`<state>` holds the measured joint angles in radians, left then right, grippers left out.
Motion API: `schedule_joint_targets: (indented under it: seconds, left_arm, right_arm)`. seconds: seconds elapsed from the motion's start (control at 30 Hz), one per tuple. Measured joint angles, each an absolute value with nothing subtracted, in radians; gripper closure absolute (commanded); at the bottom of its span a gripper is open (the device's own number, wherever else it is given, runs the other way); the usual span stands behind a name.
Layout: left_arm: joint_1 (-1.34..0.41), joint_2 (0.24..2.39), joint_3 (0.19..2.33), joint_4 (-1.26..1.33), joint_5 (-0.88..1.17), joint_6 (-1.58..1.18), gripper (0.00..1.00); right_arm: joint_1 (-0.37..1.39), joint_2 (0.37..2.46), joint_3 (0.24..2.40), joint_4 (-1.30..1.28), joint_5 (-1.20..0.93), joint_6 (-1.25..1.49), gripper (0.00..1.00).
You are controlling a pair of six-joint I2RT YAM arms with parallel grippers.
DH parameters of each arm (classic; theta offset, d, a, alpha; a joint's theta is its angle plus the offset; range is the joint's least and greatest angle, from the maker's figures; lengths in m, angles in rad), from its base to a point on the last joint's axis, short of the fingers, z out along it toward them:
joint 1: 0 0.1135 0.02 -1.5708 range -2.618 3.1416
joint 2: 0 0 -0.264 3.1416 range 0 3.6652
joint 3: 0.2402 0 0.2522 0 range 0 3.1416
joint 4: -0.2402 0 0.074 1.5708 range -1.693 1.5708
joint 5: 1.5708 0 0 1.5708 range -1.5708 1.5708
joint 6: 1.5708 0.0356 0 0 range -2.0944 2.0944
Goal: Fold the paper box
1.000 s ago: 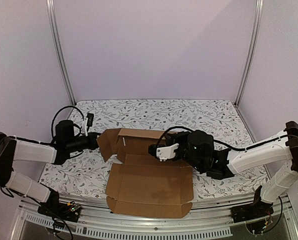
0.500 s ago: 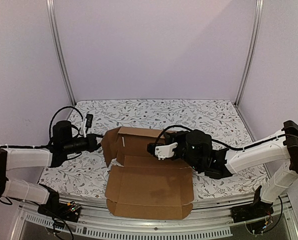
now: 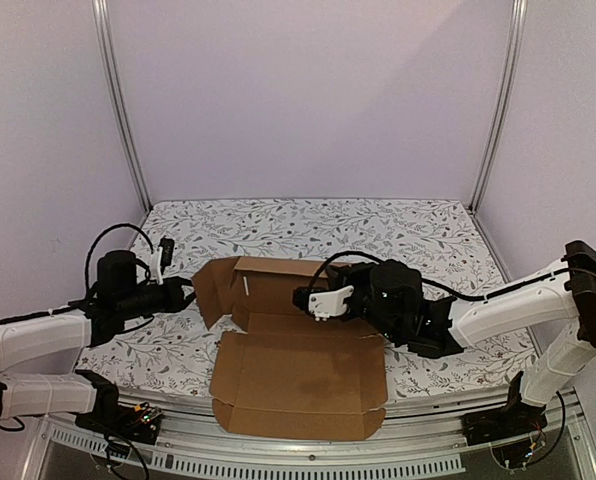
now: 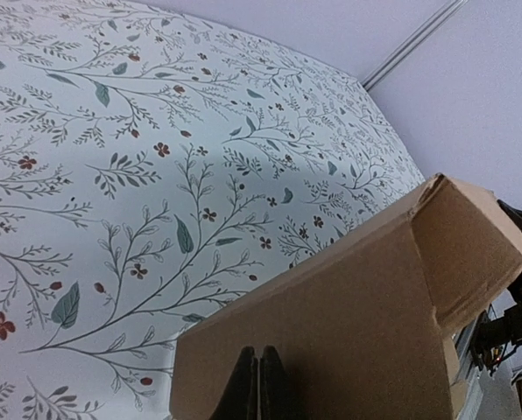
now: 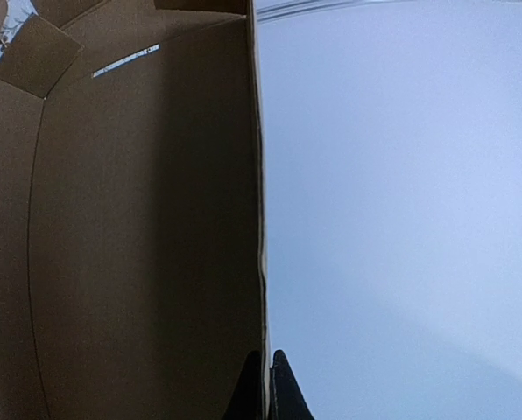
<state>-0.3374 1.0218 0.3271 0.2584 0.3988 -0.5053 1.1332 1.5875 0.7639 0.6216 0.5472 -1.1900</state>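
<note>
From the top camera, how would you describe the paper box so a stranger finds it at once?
On the flower-printed table cover, look at the front edge, between the left arm and right arm. The paper box lies half open, its far wall raised. It alone is plain brown cardboard; the rest is printed cloth or robot.

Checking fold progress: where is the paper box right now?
In the top view, the paper box lies about centre on the floral cloth, reaching past its near edge; the right end effector pinches a raised panel's edge.
</note>
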Motion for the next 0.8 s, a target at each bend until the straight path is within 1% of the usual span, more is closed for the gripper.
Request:
schedule_joint_targets:
  seconds: [0.2, 0.47, 0.8]
  left_arm:
    - [-0.338, 1.021, 0.324, 0.242, 0.412, -0.509, 0.94]
    - [-0.359, 1.062, 0.324, 0.266, 0.471, -0.516, 0.97]
    - [-0.381, 1.085, 0.325, 0.284, 0.487, -0.517, 0.98]
  right_arm:
    - [1.134, 1.592, 0.768, 0.621, 0.548, -1.190, 1.00]
    - [1.140, 1.593, 0.772, 0.620, 0.555, -1.189, 1.00]
    - [1.141, 1.601, 0.777, 0.621, 0.567, -1.186, 1.00]
